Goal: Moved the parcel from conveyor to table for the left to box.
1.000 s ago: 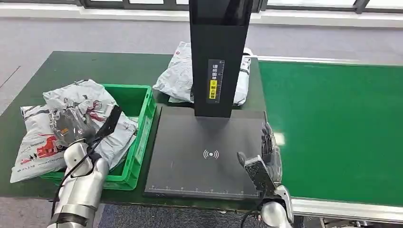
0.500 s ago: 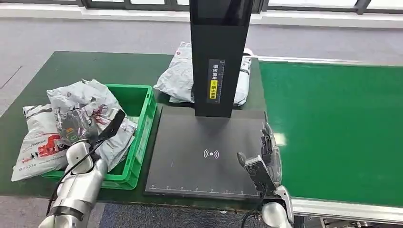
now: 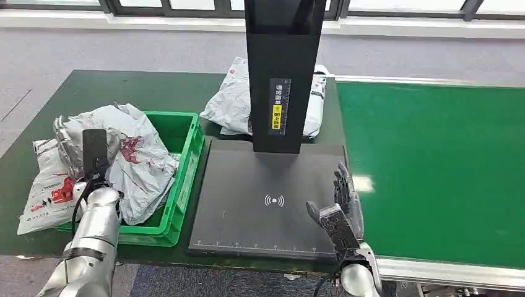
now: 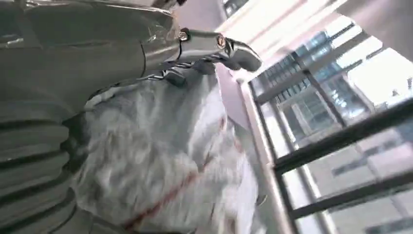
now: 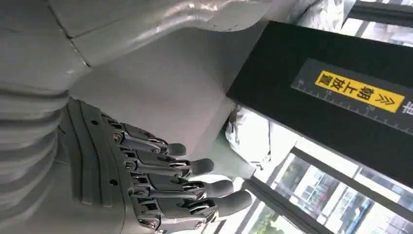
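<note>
Parcel (image 3: 133, 162), crumpled grey with red print, now sits lower in the green crate (image 3: 183, 162) as the left hand (image 3: 93, 151) releases it; right hand (image 3: 342, 209) stays spread, empty.

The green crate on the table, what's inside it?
A crumpled grey parcel with red print fills the green crate and spills over its rim, with the left hand on it. What lies beneath the parcel is covered. Another parcel lies outside, against the crate.
</note>
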